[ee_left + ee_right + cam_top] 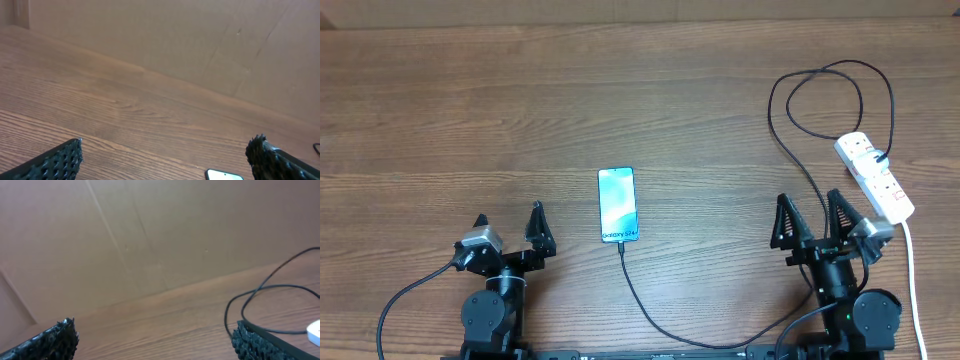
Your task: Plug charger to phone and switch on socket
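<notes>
The phone [617, 204] lies flat at the table's middle, light blue screen up; its top edge shows in the left wrist view [224, 175]. The black charger cable [645, 305] meets the phone's near end, runs to the front edge, and loops at the back right [798, 100] to the white power strip, the socket [873, 176]. The cable loops show in the right wrist view [260, 290], with a bit of the strip [314, 331]. My left gripper [508, 223] is open and empty, left of the phone. My right gripper [812, 211] is open and empty, just left of the strip.
The strip's thick white cord [912, 290] runs down the right side to the front edge. A cardboard wall [200, 40] stands behind the table. Both arm bases sit at the front edge.
</notes>
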You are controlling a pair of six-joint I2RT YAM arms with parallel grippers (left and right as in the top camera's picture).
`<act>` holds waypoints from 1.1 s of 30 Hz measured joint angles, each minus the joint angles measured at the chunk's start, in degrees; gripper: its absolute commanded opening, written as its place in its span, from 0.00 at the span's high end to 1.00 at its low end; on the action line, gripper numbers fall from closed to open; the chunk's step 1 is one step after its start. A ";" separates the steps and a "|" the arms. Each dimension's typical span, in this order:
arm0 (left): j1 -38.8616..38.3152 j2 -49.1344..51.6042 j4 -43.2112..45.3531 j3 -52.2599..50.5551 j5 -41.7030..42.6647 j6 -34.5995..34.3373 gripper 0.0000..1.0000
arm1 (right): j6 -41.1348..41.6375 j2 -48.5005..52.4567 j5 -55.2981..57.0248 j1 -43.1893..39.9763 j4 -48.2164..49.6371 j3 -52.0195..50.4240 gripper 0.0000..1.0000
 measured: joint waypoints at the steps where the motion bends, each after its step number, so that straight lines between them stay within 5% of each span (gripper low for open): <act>1: 0.00 0.00 0.00 0.00 0.00 0.00 0.00 | -0.02 -0.20 -0.02 -0.48 0.13 -0.57 0.00; 33: 0.00 0.00 0.00 0.00 0.02 0.00 0.00 | -0.20 -0.31 2.86 -6.93 -0.79 -6.14 0.00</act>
